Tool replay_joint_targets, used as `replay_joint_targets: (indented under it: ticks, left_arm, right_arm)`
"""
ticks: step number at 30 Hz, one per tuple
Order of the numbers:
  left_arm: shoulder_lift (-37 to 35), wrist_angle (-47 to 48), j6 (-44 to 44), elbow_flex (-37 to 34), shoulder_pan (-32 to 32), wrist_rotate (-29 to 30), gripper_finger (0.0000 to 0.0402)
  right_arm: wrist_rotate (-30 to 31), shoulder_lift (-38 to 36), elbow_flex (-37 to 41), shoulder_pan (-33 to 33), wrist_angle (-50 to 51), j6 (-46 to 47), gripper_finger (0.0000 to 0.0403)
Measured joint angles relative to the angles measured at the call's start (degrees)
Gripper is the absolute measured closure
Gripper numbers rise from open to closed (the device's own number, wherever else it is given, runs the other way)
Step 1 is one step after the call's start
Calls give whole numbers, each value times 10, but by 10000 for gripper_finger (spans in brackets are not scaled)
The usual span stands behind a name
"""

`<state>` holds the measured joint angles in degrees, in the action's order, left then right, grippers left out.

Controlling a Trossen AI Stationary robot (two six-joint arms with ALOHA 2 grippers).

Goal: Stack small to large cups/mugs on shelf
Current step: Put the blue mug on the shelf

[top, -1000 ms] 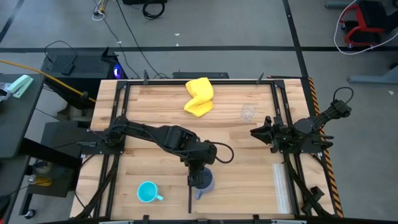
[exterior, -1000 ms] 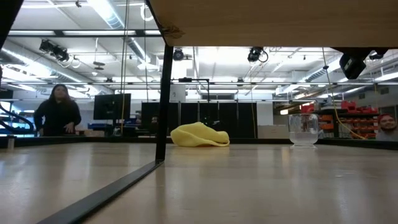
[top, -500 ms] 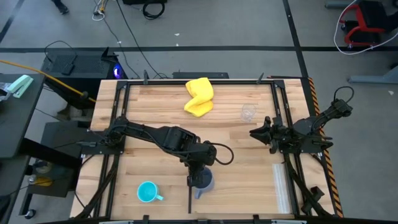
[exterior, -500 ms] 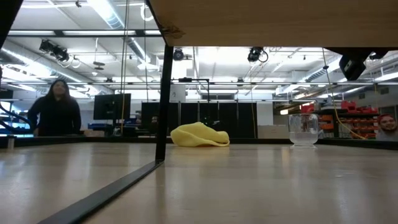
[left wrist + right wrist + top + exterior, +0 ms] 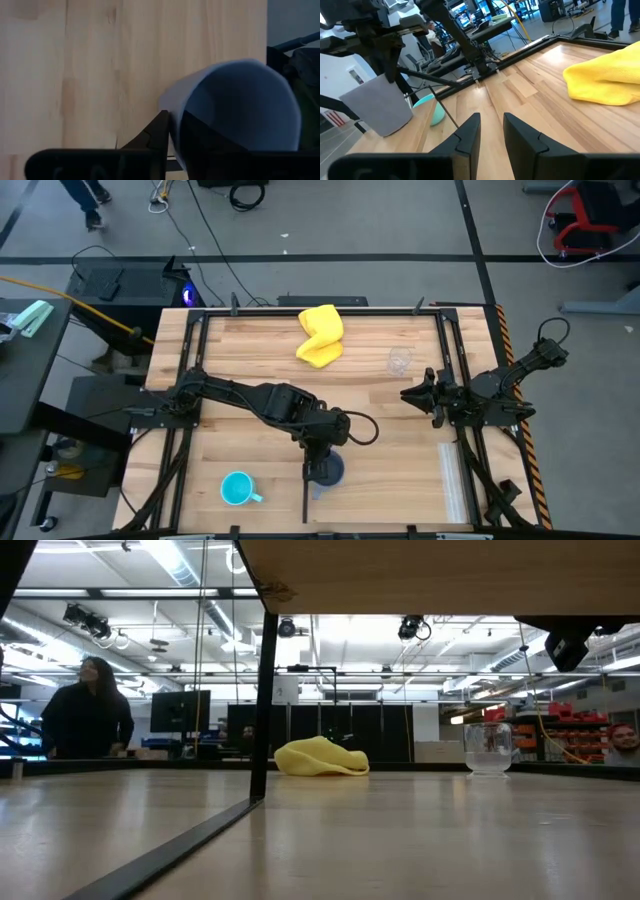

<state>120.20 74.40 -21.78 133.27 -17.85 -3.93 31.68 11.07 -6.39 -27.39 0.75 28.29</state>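
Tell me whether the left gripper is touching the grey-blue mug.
Touching. In the left wrist view a dark finger presses against the wall of the grey-blue mug, and the left gripper sits on it in the high view.

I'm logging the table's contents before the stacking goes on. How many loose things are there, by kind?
Handled mugs: 2, a grey-blue mug gripped by the left gripper and a turquoise mug
Clear cups: 1, the clear cup
Cloths: 1, the yellow cloth
Total: 4
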Motion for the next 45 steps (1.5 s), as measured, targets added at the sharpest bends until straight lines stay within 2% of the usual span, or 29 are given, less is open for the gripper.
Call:
replay_joint_targets:
  ticks: [13, 21, 24, 28, 30, 35, 39, 45]
  left_arm:
    - [-2, -28, 2, -1, 1, -4, 307]
    - [-52, -2, 5, -1, 25, -2, 284]
    - [-83, 51, -1, -1, 35, 44, 279]
    - [-114, 153, -26, 0, 38, 152, 279]
    - [-127, 154, -47, -6, 38, 183, 282]
    - [-147, 154, -72, -41, 22, 187, 292]
    - [-166, 154, -96, -117, 9, 185, 299]
    - [-211, 153, -161, -270, -18, 185, 310]
  right_arm:
    - [0, 0, 0, 0, 0, 0, 312]
    - [-4, 0, -2, 0, -38, -2, 312]
    - [-19, 2, -25, 0, -37, -5, 312]
    - [-48, 28, -80, 0, -38, -17, 312]
    - [-60, 55, -116, 0, -37, -25, 312]
    - [-76, 176, -229, 0, 23, -25, 311]
    - [-83, 300, -344, -1, 112, -7, 312]
    - [-81, 479, -532, -1, 282, 80, 312]
